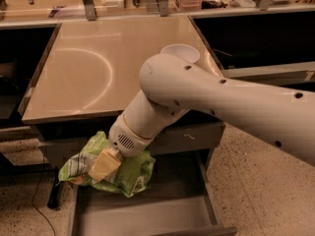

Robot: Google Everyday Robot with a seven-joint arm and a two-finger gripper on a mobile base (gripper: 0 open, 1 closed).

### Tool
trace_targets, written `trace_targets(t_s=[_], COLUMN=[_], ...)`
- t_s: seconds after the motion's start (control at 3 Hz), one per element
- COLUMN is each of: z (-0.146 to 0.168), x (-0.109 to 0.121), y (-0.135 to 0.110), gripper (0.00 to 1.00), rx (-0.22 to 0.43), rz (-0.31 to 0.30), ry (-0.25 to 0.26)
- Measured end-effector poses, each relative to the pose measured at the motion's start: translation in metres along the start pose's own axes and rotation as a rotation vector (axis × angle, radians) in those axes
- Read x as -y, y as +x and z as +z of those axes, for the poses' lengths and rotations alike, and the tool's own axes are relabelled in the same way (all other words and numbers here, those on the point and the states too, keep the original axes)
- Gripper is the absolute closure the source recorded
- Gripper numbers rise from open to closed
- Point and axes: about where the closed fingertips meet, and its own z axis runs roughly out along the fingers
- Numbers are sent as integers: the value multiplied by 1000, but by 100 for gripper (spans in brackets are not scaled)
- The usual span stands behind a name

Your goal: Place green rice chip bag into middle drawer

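Note:
The green rice chip bag (pixel 125 172) is a crumpled bright-green foil bag with a white printed panel. It hangs from my gripper (pixel 104 166) over the back left of the open middle drawer (pixel 147 215), well above its plain grey floor. The gripper is shut on the bag, with one pale finger (pixel 105 163) lying across its front. My white arm reaches in from the right and hides part of the bag's top and the drawer's back.
A white bowl (pixel 180 52) stands on the beige counter (pixel 98 68) behind my arm. A shut grey drawer front (pixel 197 134) with small pale scratch marks sits above the open drawer. Speckled floor (pixel 246 181) lies to the right. Shelf posts and clutter line the back.

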Motion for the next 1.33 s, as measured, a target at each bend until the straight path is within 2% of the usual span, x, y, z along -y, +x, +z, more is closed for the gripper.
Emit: trace_targets(t_s=[0.33, 1.0, 1.33], z=[40, 116, 120], x=[-4, 23, 25], y=[35, 89, 90], gripper=[100, 100, 100], rx=[36, 58, 61], rz=[112, 257, 264], ry=[-54, -105, -108])
